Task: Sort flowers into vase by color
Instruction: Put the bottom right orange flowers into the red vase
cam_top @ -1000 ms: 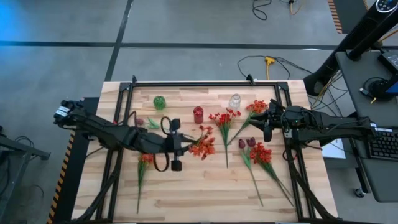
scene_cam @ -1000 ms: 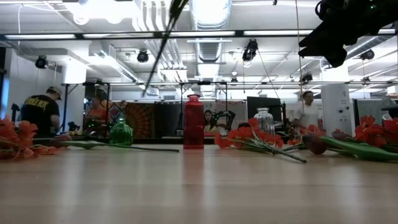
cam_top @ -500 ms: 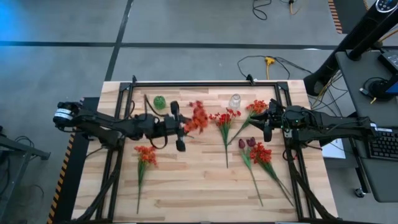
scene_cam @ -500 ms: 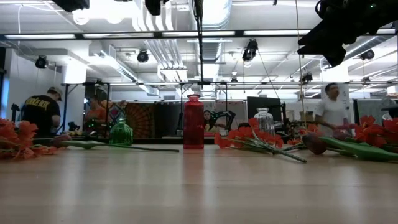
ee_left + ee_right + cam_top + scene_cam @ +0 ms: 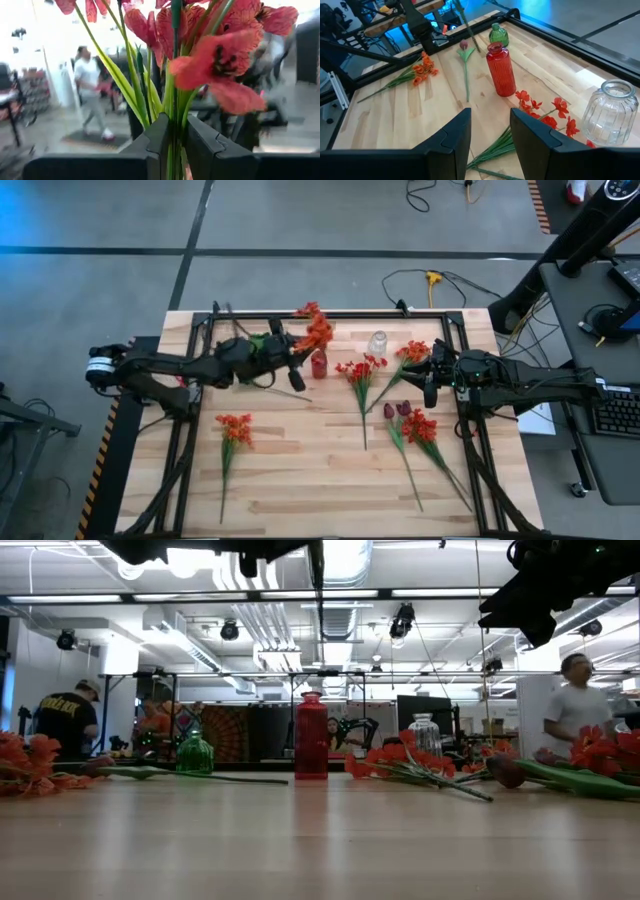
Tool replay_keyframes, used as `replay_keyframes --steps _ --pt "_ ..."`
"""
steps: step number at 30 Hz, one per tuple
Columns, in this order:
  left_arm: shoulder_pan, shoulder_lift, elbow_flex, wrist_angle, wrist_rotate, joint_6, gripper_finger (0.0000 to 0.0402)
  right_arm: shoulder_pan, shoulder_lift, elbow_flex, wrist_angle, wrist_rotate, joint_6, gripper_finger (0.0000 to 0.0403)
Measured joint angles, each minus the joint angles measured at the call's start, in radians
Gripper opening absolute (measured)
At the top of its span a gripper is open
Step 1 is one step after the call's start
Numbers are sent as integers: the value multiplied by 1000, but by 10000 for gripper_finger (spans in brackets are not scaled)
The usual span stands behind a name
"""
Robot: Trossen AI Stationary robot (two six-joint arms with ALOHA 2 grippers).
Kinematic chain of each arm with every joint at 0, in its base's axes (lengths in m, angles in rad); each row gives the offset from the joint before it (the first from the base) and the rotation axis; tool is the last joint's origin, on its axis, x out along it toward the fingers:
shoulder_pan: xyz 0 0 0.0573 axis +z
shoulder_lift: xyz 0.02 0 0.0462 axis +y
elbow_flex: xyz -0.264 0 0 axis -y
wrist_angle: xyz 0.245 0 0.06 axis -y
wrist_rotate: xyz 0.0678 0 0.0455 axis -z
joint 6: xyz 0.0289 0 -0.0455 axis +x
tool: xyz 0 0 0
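My left gripper [image 5: 300, 355] is shut on an orange-red flower [image 5: 315, 330] and holds it high over the red vase [image 5: 319, 364]. In the low view its stalk [image 5: 318, 580] hangs straight down above that vase [image 5: 311, 735]. More flowers lie flat on the table: an orange one [image 5: 235, 428] at the left, red ones [image 5: 360, 370] in the middle, and orange [image 5: 413, 352], maroon [image 5: 403, 410] and red [image 5: 420, 426] ones at the right. My right gripper [image 5: 428, 380] waits open above the right-hand flowers, with nothing between its fingers [image 5: 455, 135]. My left gripper pinches the flower's green stalk [image 5: 175, 150] between its two fingers, just below the leaves and blooms. The fingers come about level from the table's left and lie across the stalk. The flower stands upright, blooms up, lifted clear of the table.
A green vase [image 5: 195, 753] stands left of the red one and a clear glass vase [image 5: 378, 342] to its right, all near the far edge. A maroon flower [image 5: 464, 47] lies by the green vase. A black frame [image 5: 330, 313] runs along the table's far edge. People move in the room behind.
My left gripper has swung toward the table's far edge, carrying the flower from mid-table to above the red vase. The stalk, slanted a second ago, now hangs upright. The gripper has stayed shut.
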Motion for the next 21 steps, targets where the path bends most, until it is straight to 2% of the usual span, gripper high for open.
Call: replay_keyframes --steps 6,21 --pt "32 -1 59 -60 0 10 38 0 0 -1 0 0 -3 128" --pt "92 -1 59 -108 34 5 38 0 0 -7 -1 0 0 128"
